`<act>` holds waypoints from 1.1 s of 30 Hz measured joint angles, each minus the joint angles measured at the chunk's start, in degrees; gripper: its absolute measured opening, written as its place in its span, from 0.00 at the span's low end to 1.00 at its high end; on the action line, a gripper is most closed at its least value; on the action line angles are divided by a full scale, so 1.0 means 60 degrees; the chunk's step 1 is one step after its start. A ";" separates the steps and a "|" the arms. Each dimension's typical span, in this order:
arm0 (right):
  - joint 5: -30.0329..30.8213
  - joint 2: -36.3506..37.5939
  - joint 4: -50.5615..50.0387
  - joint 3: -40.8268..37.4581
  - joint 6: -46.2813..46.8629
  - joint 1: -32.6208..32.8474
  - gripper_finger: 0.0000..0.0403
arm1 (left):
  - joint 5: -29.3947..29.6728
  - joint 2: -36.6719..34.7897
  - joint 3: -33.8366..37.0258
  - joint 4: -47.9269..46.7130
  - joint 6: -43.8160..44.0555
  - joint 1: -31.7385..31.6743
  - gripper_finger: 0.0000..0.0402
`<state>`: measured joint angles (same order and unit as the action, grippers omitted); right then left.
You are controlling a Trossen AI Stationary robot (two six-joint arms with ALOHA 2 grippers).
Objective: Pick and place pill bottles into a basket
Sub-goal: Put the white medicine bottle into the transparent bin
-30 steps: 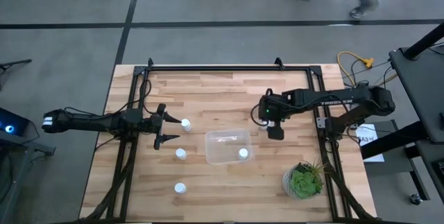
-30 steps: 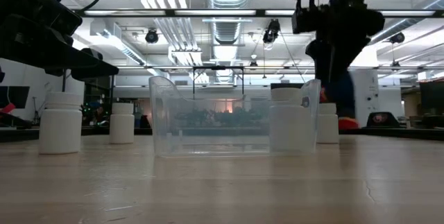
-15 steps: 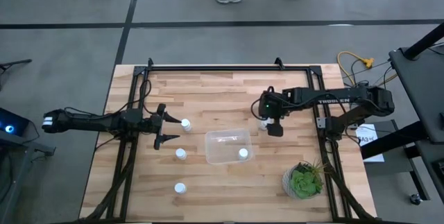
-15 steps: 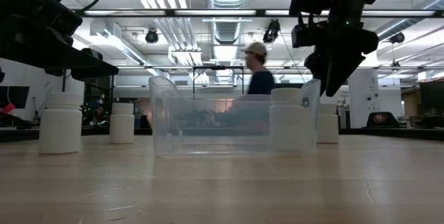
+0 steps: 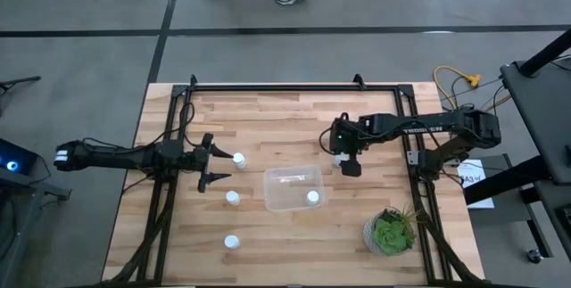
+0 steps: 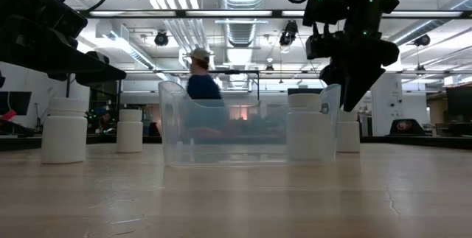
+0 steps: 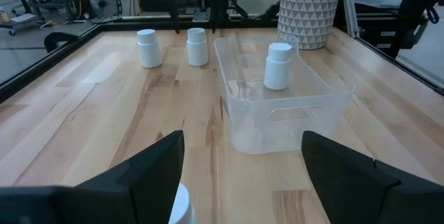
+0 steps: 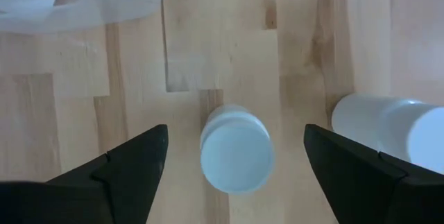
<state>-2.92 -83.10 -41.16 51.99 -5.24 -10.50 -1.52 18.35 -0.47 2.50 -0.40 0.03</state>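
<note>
Standing on pale butcher-block planks, the table [image 5: 268,114] carries a dark metal frame along its far edge and both sides. The basket [image 5: 293,188], a clear thin-walled plastic tub with rounded corners, sits near the table's middle; one white, round-capped pill bottle [image 5: 313,197] stands upright inside it at the right end. Three more bottles stand on open wood to its left: one [image 5: 239,159] just beyond the left gripper's fingertips, one [image 5: 232,198] nearer the basket, one [image 5: 232,242] toward the near edge. Ample bare wood lies around them. A potted plant [image 5: 390,231] in a patterned pot occupies the near right corner.

Left gripper [image 5: 217,163] reaches in level from the left, fingers spread and apart from the bottle. Right gripper [image 8: 236,156] points downward over two bottles [image 8: 236,148] [image 8: 392,130] beyond the basket's right end, fingers spread wide, straddling one cap without touching it.
</note>
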 joint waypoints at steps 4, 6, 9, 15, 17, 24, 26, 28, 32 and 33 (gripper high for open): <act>0.0000 -0.0129 0.0003 -0.0025 0.0019 -0.0010 0.81 | -0.0002 0.0000 0.0001 0.0004 0.0000 0.0000 0.68; -0.0020 -0.0207 0.0003 -0.0025 0.0023 -0.0010 0.81 | 0.0000 0.0000 0.0000 0.0002 -0.0002 0.0000 0.68; -0.0024 -0.0319 0.0013 -0.0025 0.0020 -0.0010 0.81 | -0.0001 0.0000 0.0002 0.0000 0.0000 0.0000 0.68; -0.0015 -0.0541 0.0014 -0.0044 0.0239 -0.0003 0.78 | -0.0001 0.0000 0.0001 0.0000 0.0000 0.0000 0.68; 0.0025 -0.0592 0.0015 -0.0065 0.0433 -0.0003 0.73 | -0.0001 0.0000 0.0001 0.0001 0.0000 -0.0001 0.68; -0.0038 -0.0596 0.0085 -0.0049 0.0734 -0.0004 0.37 | 0.0000 0.0000 0.0000 0.0000 0.0000 -0.0002 0.68; -0.0263 -0.0584 0.0020 -0.0001 0.0732 -0.0010 0.36 | 0.0000 0.0000 0.0000 0.0000 0.0000 -0.0004 0.68; -0.0549 -0.0578 -0.0051 0.0078 0.0743 -0.0008 0.36 | -0.0003 0.0000 0.0003 0.0004 -0.0001 -0.0001 0.68; -0.0634 -0.0457 -0.0273 0.0455 0.0849 -0.0002 0.36 | -0.0001 0.0000 0.0001 0.0004 0.0000 -0.0004 0.68; -0.0634 -0.0428 -0.0411 0.0601 0.0847 0.0000 0.36 | -0.0004 0.0000 0.0000 0.0000 0.0000 0.0000 0.68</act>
<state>-6.72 -85.68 -43.63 55.59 -0.16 -10.50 -1.54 18.35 -0.47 2.50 -0.40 0.03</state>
